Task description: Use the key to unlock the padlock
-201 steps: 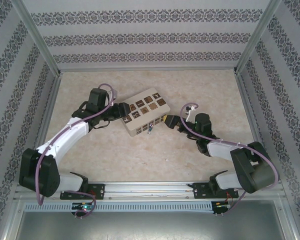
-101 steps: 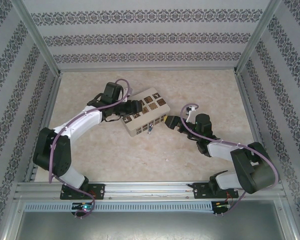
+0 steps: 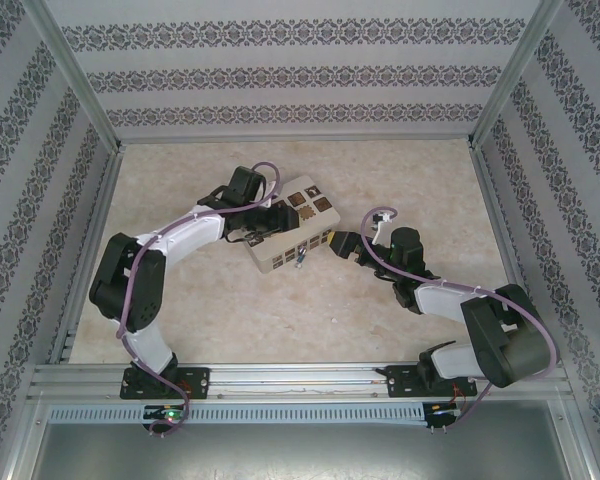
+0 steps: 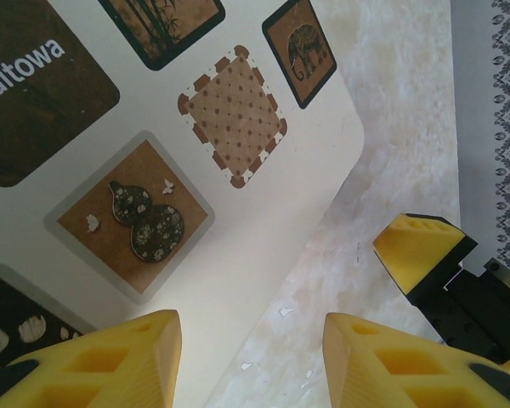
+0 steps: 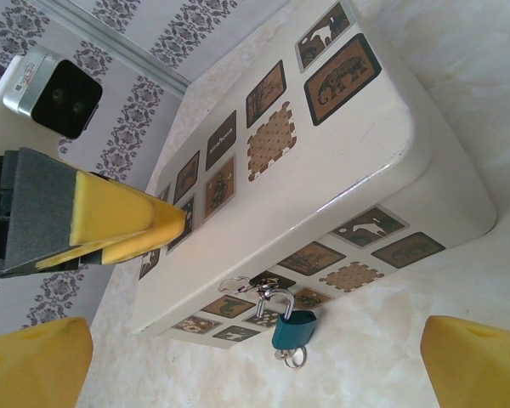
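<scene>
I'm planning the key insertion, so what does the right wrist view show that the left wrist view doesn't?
Right wrist: the blue padlock hanging from the front wall of the patterned box. Left wrist: the lid's gourd tile up close, plus a fingertip of the right pincer past the box corner. Both: the box lid's patterned tiles and the marbled table.
</scene>
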Motion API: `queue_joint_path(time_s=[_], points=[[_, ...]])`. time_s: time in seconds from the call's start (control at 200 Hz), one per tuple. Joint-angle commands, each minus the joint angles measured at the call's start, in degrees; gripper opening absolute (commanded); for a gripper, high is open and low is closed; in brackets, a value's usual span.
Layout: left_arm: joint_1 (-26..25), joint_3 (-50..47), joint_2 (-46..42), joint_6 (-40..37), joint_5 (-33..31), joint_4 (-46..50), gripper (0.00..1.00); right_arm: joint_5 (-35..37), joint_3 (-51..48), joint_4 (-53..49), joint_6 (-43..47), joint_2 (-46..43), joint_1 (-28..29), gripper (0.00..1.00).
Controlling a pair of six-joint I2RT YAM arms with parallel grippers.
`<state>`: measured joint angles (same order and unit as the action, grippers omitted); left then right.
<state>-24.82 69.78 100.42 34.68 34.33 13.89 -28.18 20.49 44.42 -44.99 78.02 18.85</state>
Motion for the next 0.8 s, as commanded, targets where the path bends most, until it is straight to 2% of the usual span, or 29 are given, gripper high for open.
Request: queue_joint_path(time_s=[0.0, 0.315, 0.794], points=[[-0.9, 1.4, 1.1, -0.9, 0.5, -1.2, 0.47, -1.2, -0.2, 0.7, 0.4, 0.4, 0.0, 0.98], [-1.5, 2.3, 2.7, -2.7, -1.9, 2.9, 0.47, -3.0, 0.7, -0.4, 0.5, 1.6, 0.0, 0.99], [-1.7, 0.4, 2.9, -2.5, -3.2, 3.9, 0.46, -5.0, 2.7, -0.4, 0.7, 4.1, 0.9, 0.98]])
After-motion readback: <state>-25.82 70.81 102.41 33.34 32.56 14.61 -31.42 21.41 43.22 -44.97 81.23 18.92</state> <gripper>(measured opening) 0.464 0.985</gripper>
